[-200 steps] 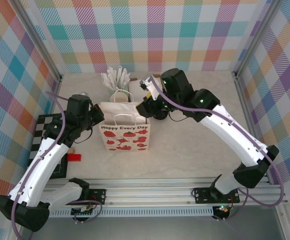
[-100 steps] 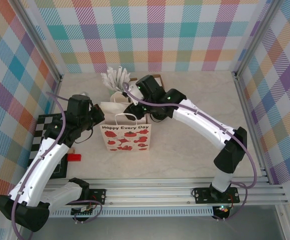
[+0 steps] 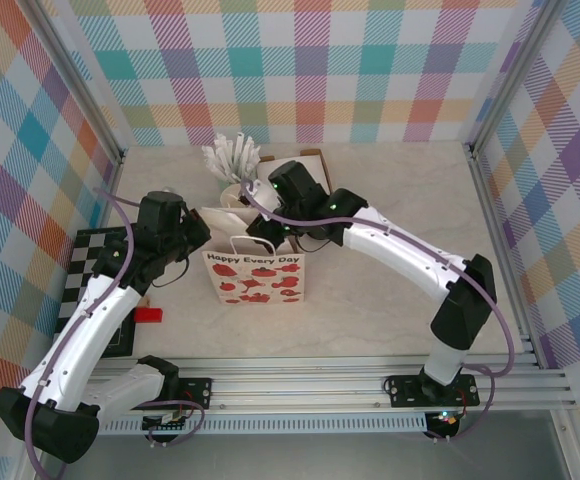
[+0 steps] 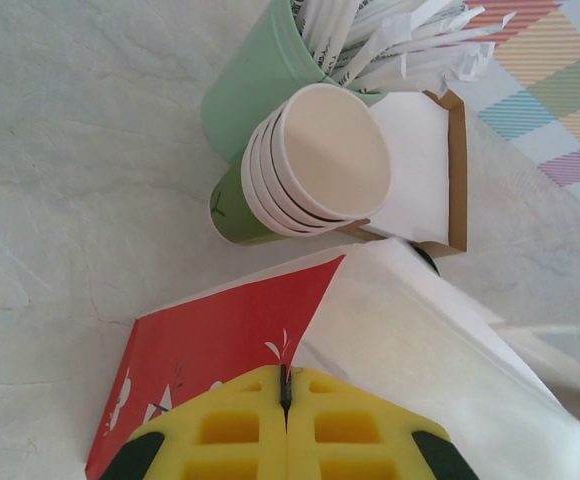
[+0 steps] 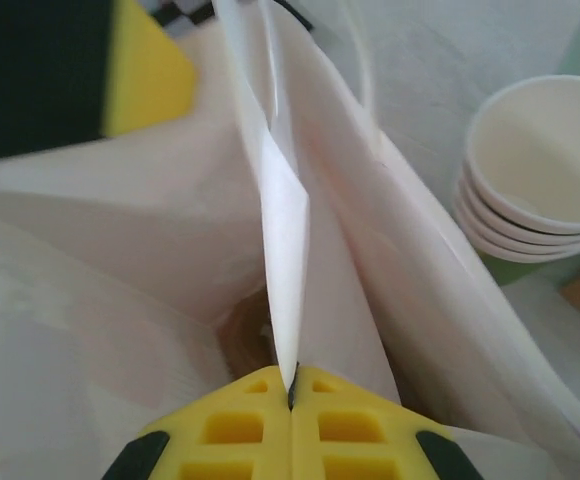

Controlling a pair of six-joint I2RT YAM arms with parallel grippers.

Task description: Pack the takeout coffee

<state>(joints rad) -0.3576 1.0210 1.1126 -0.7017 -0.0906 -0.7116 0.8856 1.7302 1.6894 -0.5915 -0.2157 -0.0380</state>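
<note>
Whereas a second ago the right arm (image 3: pixel 400 250) came in from the right of the frame with its wrist beside the paper bag (image 3: pixel 255 278), it now stretches across the pale bench (image 3: pixel 390 320) with its wrist over the bag's open top. The wrist sits a little lower in the frame than half a second ago. The left arm (image 3: pixel 100 310) keeps nearly the same pose at the left of the frame, shifted only slightly downward. The bag, printed with red fruit and "Happy Every Day", stands upright at centre frame, a touch lower than before. The right hand (image 5: pixel 292 388) is clenched on a fold of the bag's white wall at the mouth. The left hand (image 4: pixel 286 392) is clenched on the bag's top edge, with the red outer face to the left of it and the white inside to the right. A stack of lidless white-and-green cups (image 4: pixel 320 165) lies just beyond the bag, beside a taller green cup (image 4: pixel 255 85) of wrapped sticks. Where the takeout coffee sits I cannot tell; deep in the bag is a dim brownish patch (image 5: pixel 245 335), too blurred to name.
</note>
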